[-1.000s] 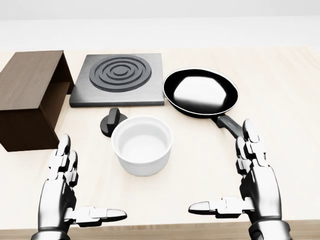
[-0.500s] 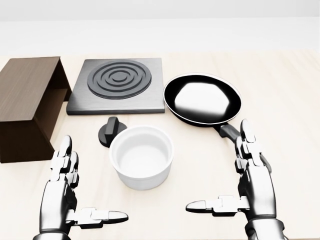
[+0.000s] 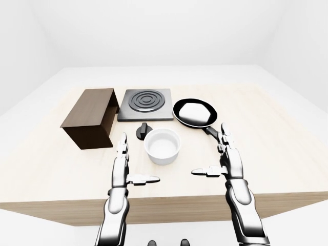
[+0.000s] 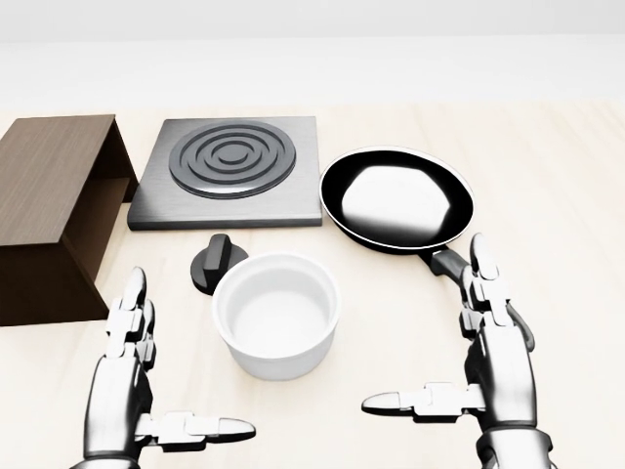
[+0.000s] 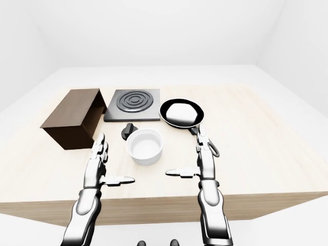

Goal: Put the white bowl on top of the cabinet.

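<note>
Reaching out over the near edge of the pale wooden table (image 4: 566,195), two shiny metal hands hang low in the head view. The left hand (image 4: 122,386) is at the bottom left. Its fingers (image 4: 130,318) point straight up the picture and its thumb sticks out sideways toward the middle. The fingers are spread open and hold nothing. The right hand (image 4: 493,366) is at the bottom right and looks the same way, only flipped. Its fingers (image 4: 485,283) point up, its thumb points in toward the middle, and it is open and holds nothing too.

Between the two hands and a bit higher up sits the white bowl (image 4: 276,314). It stands upright on the table and nothing is inside it. Neither hand touches it.

Just above the bowl's left side lies a small black knob (image 4: 214,262). To the upper right is a black frying pan (image 4: 397,199) with a white shine on it. Its handle points down toward the right hand's fingertips, very close to them.

Higher up, in the middle, is a flat grey stove plate (image 4: 230,170) with dark rings. At the left is the brown cabinet (image 4: 49,210), a wooden box with its open side facing the stove plate. Its top is bare.
</note>
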